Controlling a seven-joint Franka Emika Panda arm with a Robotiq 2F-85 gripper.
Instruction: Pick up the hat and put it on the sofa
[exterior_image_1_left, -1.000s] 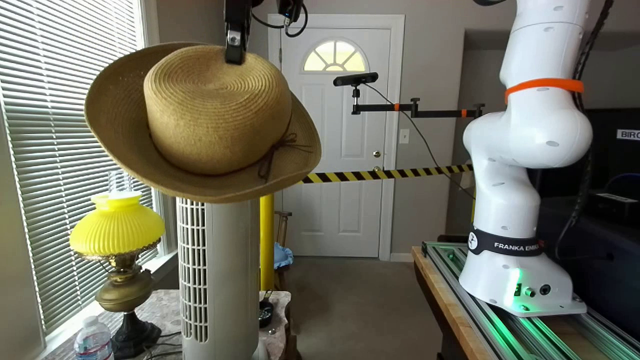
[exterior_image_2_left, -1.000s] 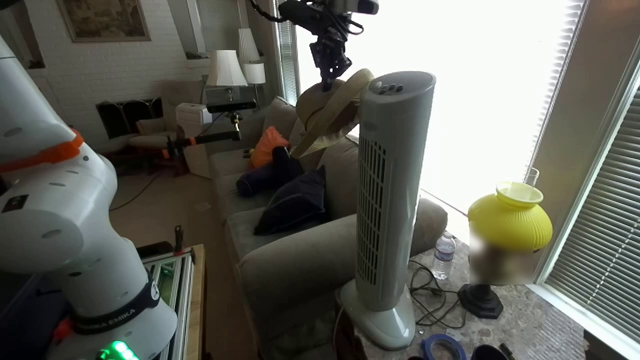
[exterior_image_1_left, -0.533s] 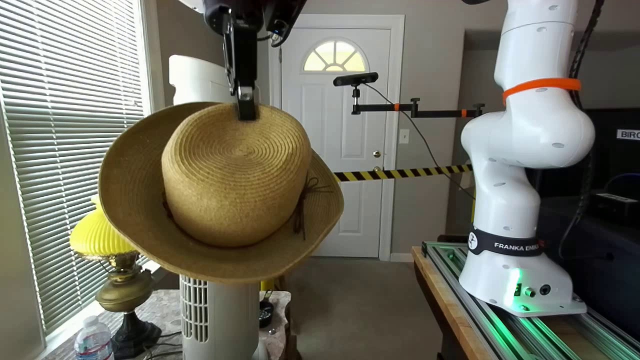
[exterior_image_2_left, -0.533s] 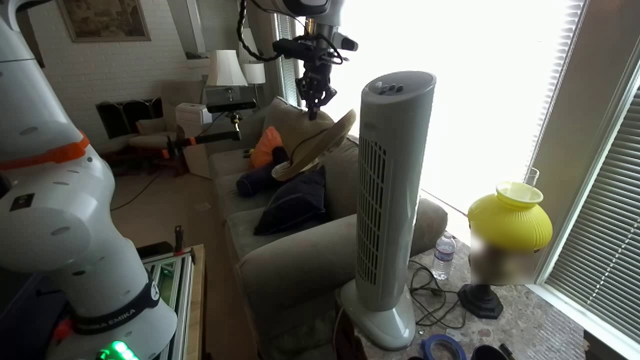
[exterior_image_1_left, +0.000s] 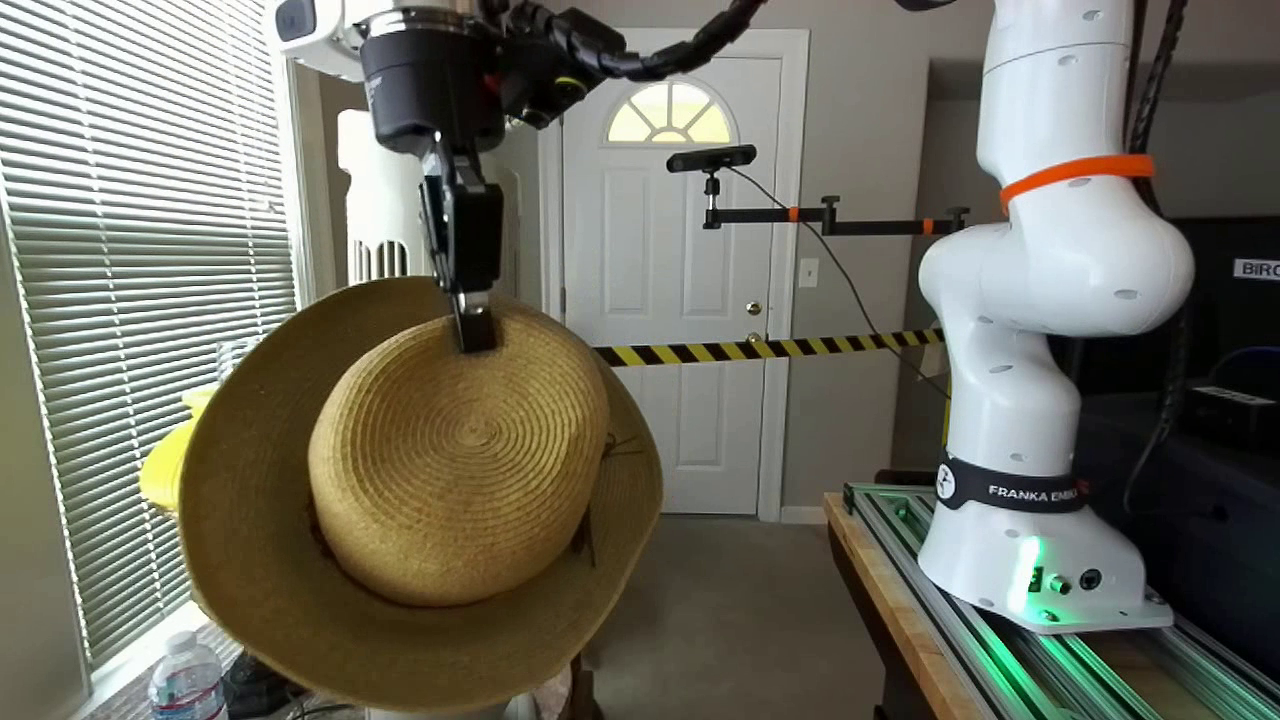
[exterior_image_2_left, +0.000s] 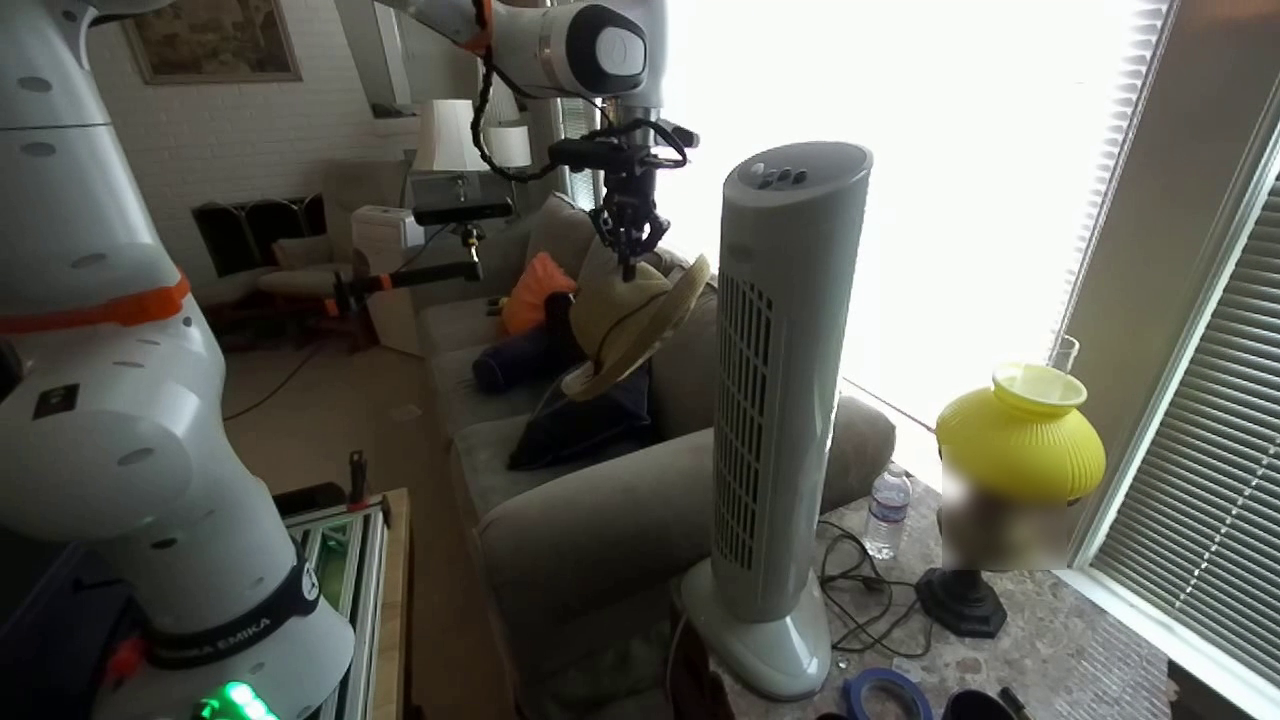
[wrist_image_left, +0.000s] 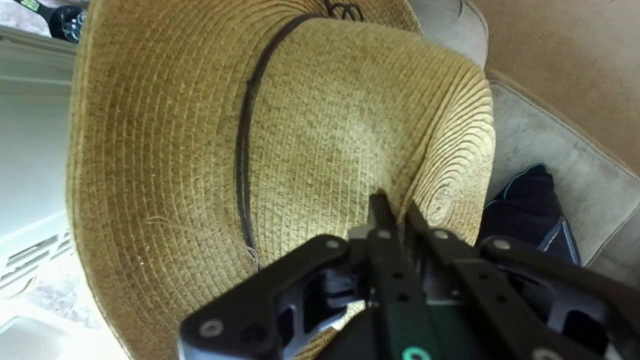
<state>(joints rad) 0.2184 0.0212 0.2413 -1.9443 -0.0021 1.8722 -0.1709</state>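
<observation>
Tan straw hat (exterior_image_1_left: 440, 490), tilted, seemingly bow-trimmed

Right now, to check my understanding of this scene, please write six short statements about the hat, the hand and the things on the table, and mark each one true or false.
1. The hand grips the hat by its crown. True.
2. The hat's brim is level. False: the brim tilts steeply.
3. A dark cord runs around the crown. True.
4. A water bottle stands on the same table as the tower fan. True.
5. The tower fan lies on its side. False: the tower fan stands upright.
6. The lamp shade near the water bottle is blue. False: this lamp shade is yellow.
</observation>
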